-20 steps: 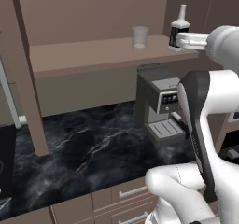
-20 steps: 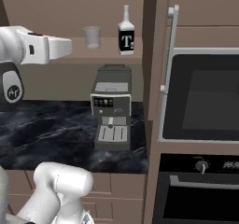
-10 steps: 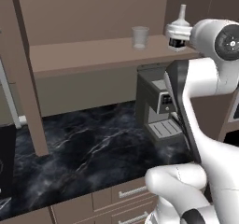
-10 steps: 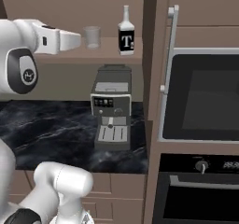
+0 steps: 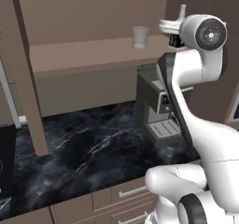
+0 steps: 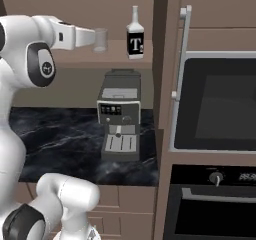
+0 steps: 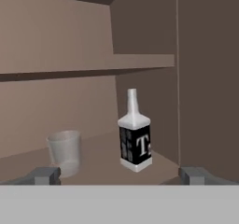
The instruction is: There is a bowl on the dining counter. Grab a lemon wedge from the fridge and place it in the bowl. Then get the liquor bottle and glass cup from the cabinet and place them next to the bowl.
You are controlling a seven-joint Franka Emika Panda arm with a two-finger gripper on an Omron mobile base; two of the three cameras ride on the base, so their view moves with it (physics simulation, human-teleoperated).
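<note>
Liquor bottle point(image 5: 182, 12) mostly hidden by arm, fingers point(image 7: 46, 175) spread

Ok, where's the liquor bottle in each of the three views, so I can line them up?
Left base view: liquor bottle at upper right, mostly hidden behind the arm, neck showing.
Right base view: upright on the cabinet shelf at top centre, above the coffee machine.
Hand view: centre.
Shared landmark: the glass cup to its left.

Brown open cabinet shelf point(image 6: 75, 59) above a coffee machine point(image 6: 119, 115); black marble table point(image 5: 93, 148) beneath it; built-in oven point(image 6: 215, 104) beside it.
</note>
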